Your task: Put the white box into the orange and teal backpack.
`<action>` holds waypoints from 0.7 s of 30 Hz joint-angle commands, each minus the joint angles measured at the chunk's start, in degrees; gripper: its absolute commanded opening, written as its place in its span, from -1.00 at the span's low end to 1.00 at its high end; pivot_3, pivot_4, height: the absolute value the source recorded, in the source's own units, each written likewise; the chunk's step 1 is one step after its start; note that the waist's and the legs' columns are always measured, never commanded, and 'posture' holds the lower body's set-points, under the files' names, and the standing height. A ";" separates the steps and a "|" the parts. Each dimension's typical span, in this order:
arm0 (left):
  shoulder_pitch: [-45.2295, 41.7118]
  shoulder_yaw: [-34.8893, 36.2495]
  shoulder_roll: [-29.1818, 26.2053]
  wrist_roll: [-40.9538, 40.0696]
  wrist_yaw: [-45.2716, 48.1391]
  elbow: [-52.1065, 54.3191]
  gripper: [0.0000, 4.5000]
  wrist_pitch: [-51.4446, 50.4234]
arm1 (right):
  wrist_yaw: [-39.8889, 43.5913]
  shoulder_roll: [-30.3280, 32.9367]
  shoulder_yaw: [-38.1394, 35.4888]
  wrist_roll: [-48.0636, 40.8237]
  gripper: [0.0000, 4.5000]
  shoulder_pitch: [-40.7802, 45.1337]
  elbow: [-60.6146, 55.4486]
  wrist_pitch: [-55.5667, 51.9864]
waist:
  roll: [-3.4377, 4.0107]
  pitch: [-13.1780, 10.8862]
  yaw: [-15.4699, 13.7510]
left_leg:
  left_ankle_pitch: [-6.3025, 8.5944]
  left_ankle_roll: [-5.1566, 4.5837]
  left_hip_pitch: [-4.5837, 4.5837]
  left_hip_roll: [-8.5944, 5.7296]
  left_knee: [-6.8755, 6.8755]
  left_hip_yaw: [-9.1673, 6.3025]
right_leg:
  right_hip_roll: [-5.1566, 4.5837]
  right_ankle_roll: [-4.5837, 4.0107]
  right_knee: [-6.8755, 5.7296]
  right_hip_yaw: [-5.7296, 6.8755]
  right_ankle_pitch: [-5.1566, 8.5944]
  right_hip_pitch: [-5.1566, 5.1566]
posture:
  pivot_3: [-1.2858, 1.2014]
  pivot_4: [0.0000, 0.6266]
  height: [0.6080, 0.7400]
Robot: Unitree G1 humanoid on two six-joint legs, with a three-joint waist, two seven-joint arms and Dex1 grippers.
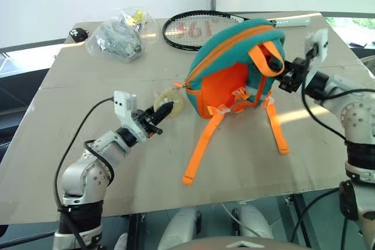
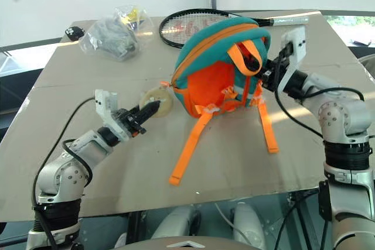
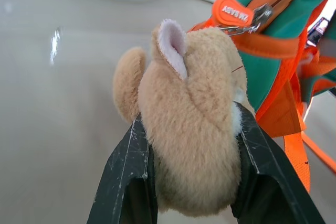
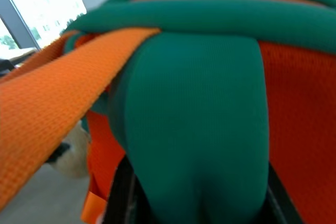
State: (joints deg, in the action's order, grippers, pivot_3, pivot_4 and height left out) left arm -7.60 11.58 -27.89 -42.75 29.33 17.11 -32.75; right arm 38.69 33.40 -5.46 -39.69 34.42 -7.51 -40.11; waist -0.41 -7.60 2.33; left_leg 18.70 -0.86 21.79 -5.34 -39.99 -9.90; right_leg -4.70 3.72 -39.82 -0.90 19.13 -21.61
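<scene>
My left gripper point(image 1: 166, 109) pinches the plush charm point(image 3: 191, 124) beside the backpack point(image 1: 234, 68) on the table point(image 1: 88, 103), my right gripper point(image 4: 197, 203) straddling its soft teal shoulder strap point(image 4: 194, 129); the limp fabric probably needs holding by that strap.

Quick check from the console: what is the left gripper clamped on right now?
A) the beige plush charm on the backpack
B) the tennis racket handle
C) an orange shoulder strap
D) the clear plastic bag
A: in the left wrist view the left gripper's two black fingers squeeze the beige plush charm, which hangs from the zipper pull of the orange and teal backpack.
</scene>
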 commanded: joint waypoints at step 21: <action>44.16 19.91 -5.84 5.73 17.73 15.95 0.97 13.23 | 18.76 16.85 -15.86 11.95 1.00 -40.27 -3.42 21.58 | 0.16 -0.08 -2.03 | 0.01 -0.03 -0.29 0.05 0.82 0.02 | 0.03 -0.06 0.68 -0.06 -0.01 0.17 | 0.03 -0.52 1.00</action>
State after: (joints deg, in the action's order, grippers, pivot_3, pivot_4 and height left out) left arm 36.40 29.84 -33.76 -37.53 46.22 32.63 -21.51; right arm 57.13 50.18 -17.94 -27.72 -5.52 -10.92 -20.26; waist -0.25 -7.68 0.30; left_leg 18.71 -0.89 21.48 -5.29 -39.17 -9.89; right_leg -4.67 3.64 -39.07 -0.94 19.11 -21.37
